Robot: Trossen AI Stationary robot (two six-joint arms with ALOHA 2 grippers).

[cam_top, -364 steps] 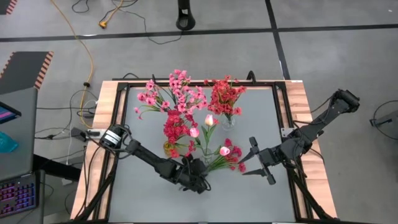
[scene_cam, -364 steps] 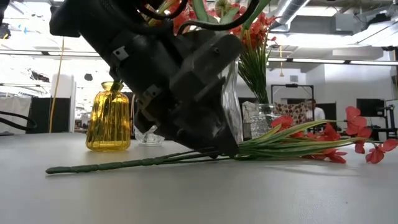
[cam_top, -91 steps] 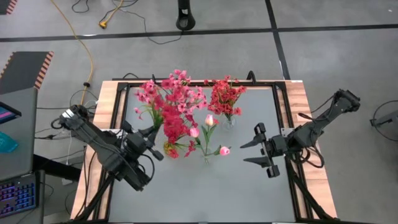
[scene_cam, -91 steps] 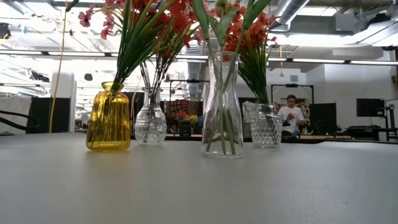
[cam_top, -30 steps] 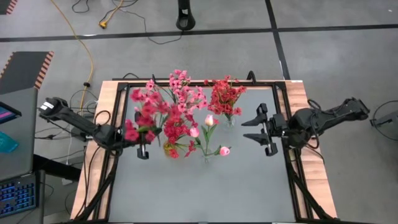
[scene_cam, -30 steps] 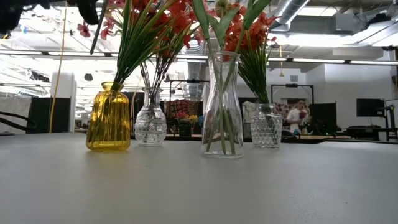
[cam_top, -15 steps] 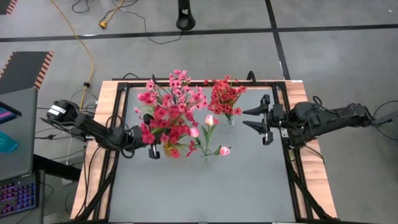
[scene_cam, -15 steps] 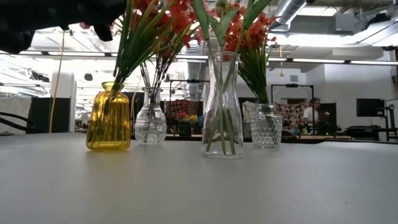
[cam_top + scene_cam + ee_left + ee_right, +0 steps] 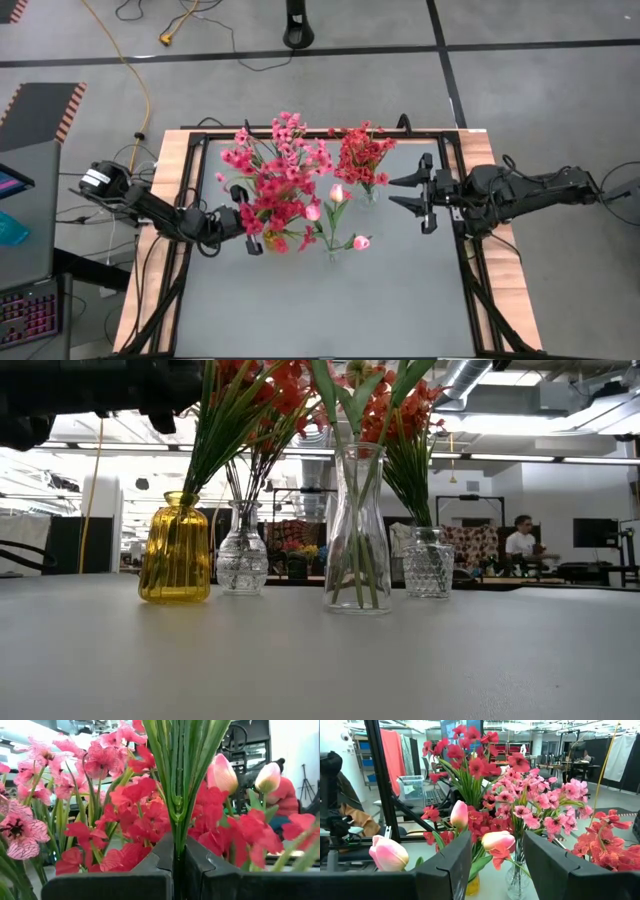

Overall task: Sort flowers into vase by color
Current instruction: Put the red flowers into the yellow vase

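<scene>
Left gripper (image 9: 252, 238) clamped on a red sprig's (image 9: 176, 795) stems, just left of the yellow vase (image 9: 175, 547).
Stems run upright; right gripper (image 9: 424, 205), fingers apart, waits at the counter's (image 9: 380, 290) right.

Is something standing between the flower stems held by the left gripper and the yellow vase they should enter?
The left gripper holds the stems above the yellow vase. That vase already holds red flowers, crowding its mouth; nothing else visible intervenes.

- Floor (image 9: 560, 110): grey, crossed by dark tape lines.
- Orange cable (image 9: 140, 80): trails over the floor beyond the table's (image 9: 320, 300) left corner.
- Keyboard (image 9: 25, 315): left of the table.
- Person (image 9: 520, 543): seated far behind the table.
- Ceiling lights (image 9: 500, 422): bright, overhead.
</scene>
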